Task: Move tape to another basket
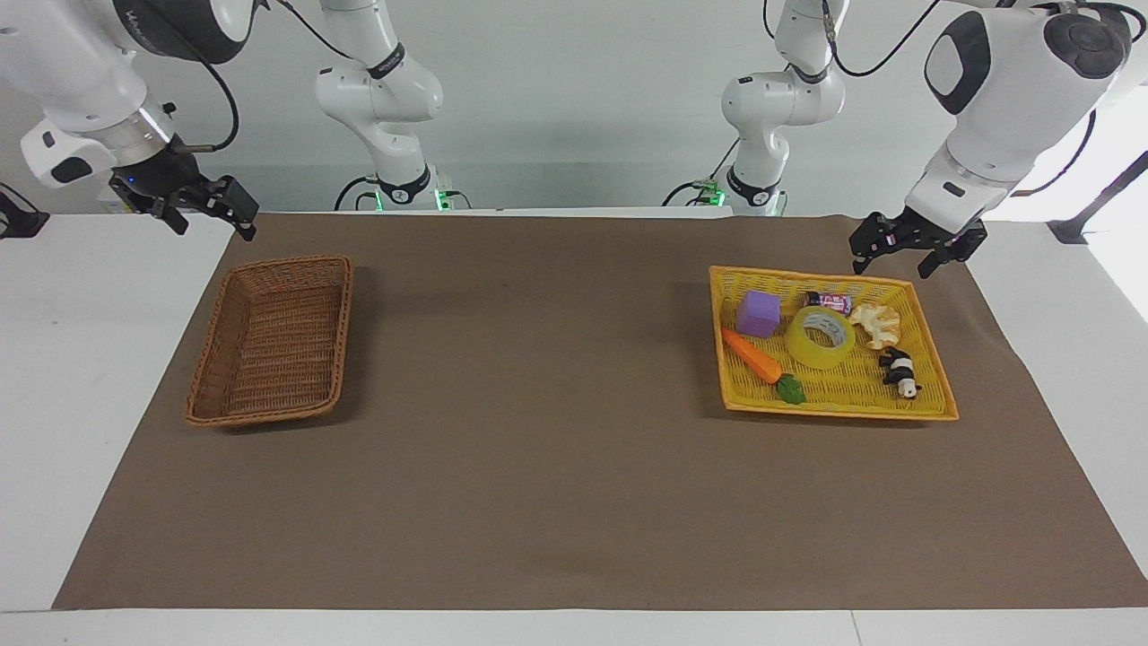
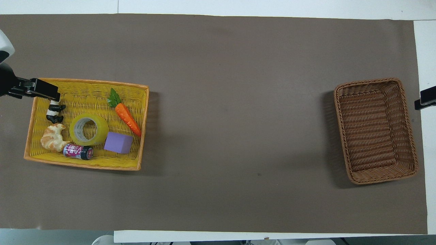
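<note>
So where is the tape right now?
The tape lies in the yellow tray at the left arm's end of the table, between the purple block and the croissant, with the small can just nearer the robots.

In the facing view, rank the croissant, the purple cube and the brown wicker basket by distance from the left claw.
From the left claw:
1. Tan toy croissant, in the yellow woven tray.
2. Purple foam cube, same tray.
3. Brown rectangular wicker basket, at the right arm's end.
</note>
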Robot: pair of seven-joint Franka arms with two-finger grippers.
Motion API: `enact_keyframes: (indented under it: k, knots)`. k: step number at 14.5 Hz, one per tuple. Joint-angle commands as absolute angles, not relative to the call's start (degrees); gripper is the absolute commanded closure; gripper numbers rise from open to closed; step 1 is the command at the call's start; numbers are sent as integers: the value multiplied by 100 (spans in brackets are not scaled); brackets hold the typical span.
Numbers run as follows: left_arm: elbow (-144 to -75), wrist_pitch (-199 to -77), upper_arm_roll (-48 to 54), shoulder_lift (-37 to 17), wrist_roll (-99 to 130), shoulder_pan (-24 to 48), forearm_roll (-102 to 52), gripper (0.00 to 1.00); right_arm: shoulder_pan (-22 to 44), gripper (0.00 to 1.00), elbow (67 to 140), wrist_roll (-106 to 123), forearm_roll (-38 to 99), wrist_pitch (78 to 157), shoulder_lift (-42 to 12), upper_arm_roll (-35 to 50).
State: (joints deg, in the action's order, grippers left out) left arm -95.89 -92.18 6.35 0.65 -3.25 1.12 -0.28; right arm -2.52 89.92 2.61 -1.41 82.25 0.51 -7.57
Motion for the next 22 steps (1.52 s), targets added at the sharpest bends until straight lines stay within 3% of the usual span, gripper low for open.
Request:
enact_keyframes:
  k: [1, 5, 9, 16, 22]
  knots:
    - [-9729, -9255, 650, 167, -264, 70, -70, 0, -272, 0, 9044, 387, -132, 8200, 123, -756]
    - [-9799, -9342, 650, 202, -290, 62, -70, 0, -272, 0, 9053, 387, -132, 8200, 114, -747]
    - [-11519, -10869, 642, 852, -325, -281, -70, 0, -272, 0, 9044, 387, -132, 8200, 114, -756]
    - [-13181, -12644, 633, 572, -535, -545, -70, 0, -272, 0, 9053, 387, -132, 8200, 114, -747]
    - [-13553, -12937, 642, 440, -615, -483, -70, 1, -272, 0, 9044, 387, -132, 8200, 123, -747]
